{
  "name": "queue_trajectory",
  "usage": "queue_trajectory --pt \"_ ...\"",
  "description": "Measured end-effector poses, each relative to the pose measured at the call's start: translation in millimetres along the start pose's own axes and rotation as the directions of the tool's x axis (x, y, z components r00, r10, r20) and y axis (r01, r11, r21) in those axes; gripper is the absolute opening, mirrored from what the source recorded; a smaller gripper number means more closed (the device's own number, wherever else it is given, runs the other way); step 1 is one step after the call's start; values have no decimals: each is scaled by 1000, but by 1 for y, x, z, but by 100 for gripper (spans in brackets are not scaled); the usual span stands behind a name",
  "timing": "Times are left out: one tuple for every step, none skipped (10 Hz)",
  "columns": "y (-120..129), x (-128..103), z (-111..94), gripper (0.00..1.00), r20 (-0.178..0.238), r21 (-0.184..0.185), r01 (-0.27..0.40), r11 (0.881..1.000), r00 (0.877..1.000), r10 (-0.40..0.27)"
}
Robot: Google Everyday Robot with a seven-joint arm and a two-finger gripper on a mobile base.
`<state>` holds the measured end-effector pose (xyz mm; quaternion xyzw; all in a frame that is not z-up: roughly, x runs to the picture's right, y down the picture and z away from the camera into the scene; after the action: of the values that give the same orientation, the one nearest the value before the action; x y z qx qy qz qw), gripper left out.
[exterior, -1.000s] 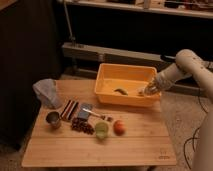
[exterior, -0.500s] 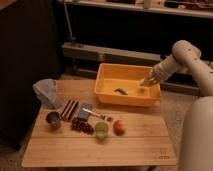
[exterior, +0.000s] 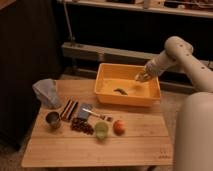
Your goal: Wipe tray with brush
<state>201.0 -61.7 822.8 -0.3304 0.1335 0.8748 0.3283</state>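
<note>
One high view, angled down across the desk.

The single camera looks from above the near edge of the wooden desk [exterior: 100, 150], facing forward and down at middle range. It takes in the whole top and the dark shelving behind. The tray [exterior: 127, 101] sits right of centre near the far edge. The gripper [exterior: 141, 77] hangs over its right rear part, on an arm that stretches in from the right edge.

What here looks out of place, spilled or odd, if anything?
Only one thing: a small dark curved scrap lies on the floor of the tray, near its middle, like leftover dirt. The gripper is over the tray's far right corner. Nothing looks spilled or tipped.
</note>
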Motion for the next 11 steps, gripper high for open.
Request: queue_trajectory --pt "11 8 5 0 -20 -21 12 1000 1000 -12" --pt "21 20 7 0 -48 -52 34 998 998 -36" --pt "30 35 11 0 -97 -93 49 994 994 -58" --pt "32 47 16 0 -141 -116 53 992 988 -69" --pt "35 61 18 0 -181 -139 63 988 980 -87" --pt "34 76 22 0 -216 -152 79 985 970 -112" --pt "34 84 21 0 -230 -163 94 982 964 -131" --pt "30 93 21 0 -244 -168 109 980 958 -149" --pt "23 109 16 0 -262 -175 137 975 948 -180" --pt "17 116 13 0 -272 -176 147 973 943 -192" --pt "12 119 11 0 -275 -177 152 972 941 -197"
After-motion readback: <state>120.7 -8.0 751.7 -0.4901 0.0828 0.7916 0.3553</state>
